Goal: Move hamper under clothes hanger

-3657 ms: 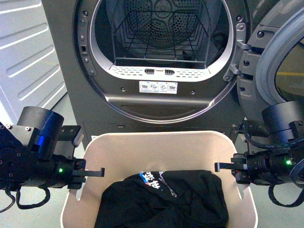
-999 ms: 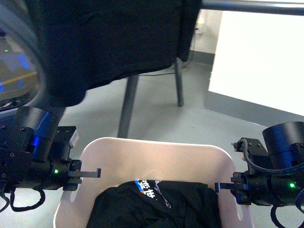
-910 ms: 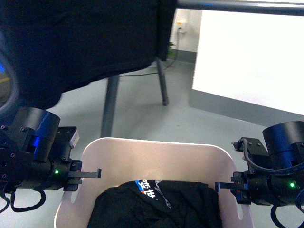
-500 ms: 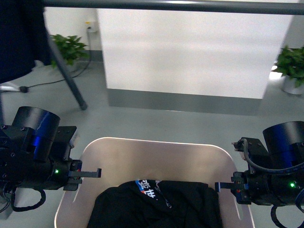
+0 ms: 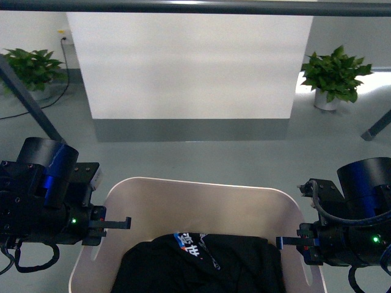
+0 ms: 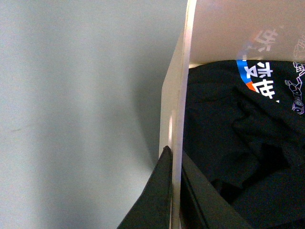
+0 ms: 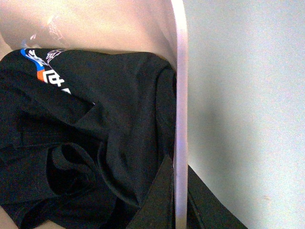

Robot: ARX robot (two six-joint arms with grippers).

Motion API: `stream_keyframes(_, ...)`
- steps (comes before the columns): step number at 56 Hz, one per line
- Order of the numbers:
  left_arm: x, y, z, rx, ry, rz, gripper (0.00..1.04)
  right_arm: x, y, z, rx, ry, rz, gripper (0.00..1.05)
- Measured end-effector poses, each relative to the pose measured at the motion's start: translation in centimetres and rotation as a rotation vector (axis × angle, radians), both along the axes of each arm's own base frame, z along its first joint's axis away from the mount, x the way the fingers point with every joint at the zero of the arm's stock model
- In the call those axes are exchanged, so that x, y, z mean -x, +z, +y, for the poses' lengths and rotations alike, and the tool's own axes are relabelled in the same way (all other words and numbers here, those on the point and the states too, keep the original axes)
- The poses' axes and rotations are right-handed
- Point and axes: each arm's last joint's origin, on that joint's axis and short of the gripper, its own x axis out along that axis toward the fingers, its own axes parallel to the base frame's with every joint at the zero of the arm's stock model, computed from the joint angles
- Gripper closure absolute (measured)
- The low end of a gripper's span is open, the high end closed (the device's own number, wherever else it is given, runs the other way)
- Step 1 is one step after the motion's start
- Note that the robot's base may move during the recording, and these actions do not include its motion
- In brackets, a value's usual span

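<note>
The beige hamper [image 5: 195,188] sits low in the front view between my two arms, with a black printed garment [image 5: 201,259] inside it. My left gripper [image 5: 113,224] is shut on its left wall and my right gripper [image 5: 293,242] on its right wall. In the left wrist view the hamper wall [image 6: 178,95] runs between the pinched jaws of the left gripper [image 6: 174,157]. The right wrist view shows the hamper rim [image 7: 181,71] clamped in the right gripper [image 7: 178,164]. The clothes hanger's bar [image 5: 195,7] crosses the top, with its legs at left [image 5: 30,101] and right [image 5: 376,127].
A white wall panel [image 5: 189,61] with a grey base stands straight ahead. Potted plants stand on the floor at the left [image 5: 30,67] and at the right [image 5: 333,73]. Grey floor lies between the hamper and the panel.
The view has swung away from the dryer, past a hanging black garment and a rack leg, to face the white panel. Both grippers keep the same hold on the hamper.
</note>
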Motion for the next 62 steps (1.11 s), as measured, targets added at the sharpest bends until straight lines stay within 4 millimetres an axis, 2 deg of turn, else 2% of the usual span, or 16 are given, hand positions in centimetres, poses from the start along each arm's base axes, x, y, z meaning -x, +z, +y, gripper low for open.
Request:
stream_keyframes(12, 0.0, 0.0, -0.1, 0.010, -0.011, 0.001, 1.01, -0.1, 0.0, -0.3, 0.002, -0.009, -0.003, 1.02)
stream_keyframes(24, 0.0, 0.0, 1.3, -0.004, 0.036, 0.003, 1.01, -0.1, 0.1, 1.1, -0.021, 0.037, -0.004, 1.02)
stream_keyframes(42, 0.1, 0.0, -0.1, 0.009, -0.011, 0.000, 1.01, -0.2, 0.1, -0.2, 0.001, -0.011, -0.004, 1.02)
stream_keyframes(46, 0.2, 0.2, -0.2, 0.013, -0.025, -0.092, 1.01, -0.1, 0.0, -0.4, -0.015, -0.035, -0.048, 1.02)
stream_keyframes(51, -0.5, 0.5, 0.0, -0.022, -0.023, -0.102, 1.01, -0.7, -0.6, -0.3, -0.046, -0.047, -0.060, 1.02)
stream_keyframes(62, -3.6, 0.4, -0.1, -0.088, -0.050, -0.046, 1.01, -3.6, -1.8, -0.9, -0.078, -0.084, 0.036, 1.02)
